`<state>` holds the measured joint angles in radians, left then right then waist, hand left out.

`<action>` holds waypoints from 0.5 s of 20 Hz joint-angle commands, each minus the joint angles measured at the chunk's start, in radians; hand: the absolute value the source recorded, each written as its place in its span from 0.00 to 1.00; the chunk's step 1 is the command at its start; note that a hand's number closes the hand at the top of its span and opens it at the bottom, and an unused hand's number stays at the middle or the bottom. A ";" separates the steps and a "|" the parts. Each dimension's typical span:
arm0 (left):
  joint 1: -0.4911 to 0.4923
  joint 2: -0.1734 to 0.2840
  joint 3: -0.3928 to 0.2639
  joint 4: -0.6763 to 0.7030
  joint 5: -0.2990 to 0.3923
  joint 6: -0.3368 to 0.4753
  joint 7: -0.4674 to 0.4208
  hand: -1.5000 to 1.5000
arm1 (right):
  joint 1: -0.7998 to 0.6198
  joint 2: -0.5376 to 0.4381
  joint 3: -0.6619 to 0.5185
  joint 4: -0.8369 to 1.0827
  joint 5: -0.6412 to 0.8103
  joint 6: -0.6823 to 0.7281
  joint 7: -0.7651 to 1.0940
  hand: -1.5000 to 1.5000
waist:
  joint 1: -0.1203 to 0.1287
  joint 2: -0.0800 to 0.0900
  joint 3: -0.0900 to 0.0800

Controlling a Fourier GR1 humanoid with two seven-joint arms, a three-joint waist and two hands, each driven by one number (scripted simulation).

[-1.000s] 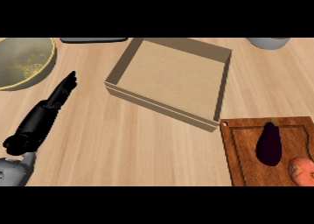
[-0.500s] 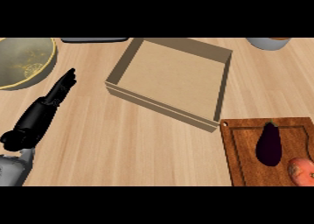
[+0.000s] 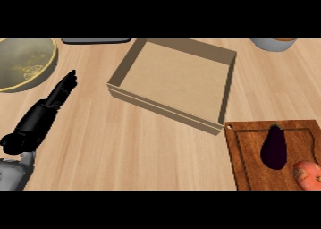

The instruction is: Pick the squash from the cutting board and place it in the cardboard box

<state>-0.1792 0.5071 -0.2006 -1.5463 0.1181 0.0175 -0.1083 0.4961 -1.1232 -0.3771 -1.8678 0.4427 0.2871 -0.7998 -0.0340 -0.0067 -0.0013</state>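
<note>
Head view shows only the black left hand [image 3: 40, 117], fingers straight (holding nothing), risking knocking the open brown cardboard box [image 3: 172, 82] reaching across.

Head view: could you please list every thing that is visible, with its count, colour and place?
cardboard box: 1, tan, open, top centre.
cutting board: 1, brown wood, lower right.
eggplant: 1, dark purple, on the cutting board.
orange vegetable: 1, orange-red, on the board's lower right, partly cut off.
bowl: 1, yellowish, top left.
dark flat item: 1, top edge.
grey container: 1, top right.
left robot hand: 1, black, fingers straight, left side.
</note>
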 commanded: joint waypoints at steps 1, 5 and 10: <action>-0.032 -0.034 -0.006 0.006 -0.023 0.000 0.025 0.50 | 0.094 0.055 -0.017 -0.128 0.124 0.021 0.056 0.00 | 0.004 0.002 0.000; 0.037 -0.025 0.013 -0.036 -0.034 -0.024 -0.016 0.50 | 0.167 0.151 -0.081 -0.222 0.150 0.111 0.097 0.00 | 0.015 0.002 0.000; 0.027 -0.032 0.033 -0.077 -0.044 -0.051 0.051 0.50 | 0.151 0.221 -0.046 -0.274 0.248 0.169 0.128 0.00 | 0.025 0.003 0.001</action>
<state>-0.1823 0.4719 -0.1837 -1.5776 0.0789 -0.0116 -0.0779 0.6216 -0.9690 -0.4246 -2.0889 0.6192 0.4127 -0.6776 -0.0157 -0.0035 -0.0006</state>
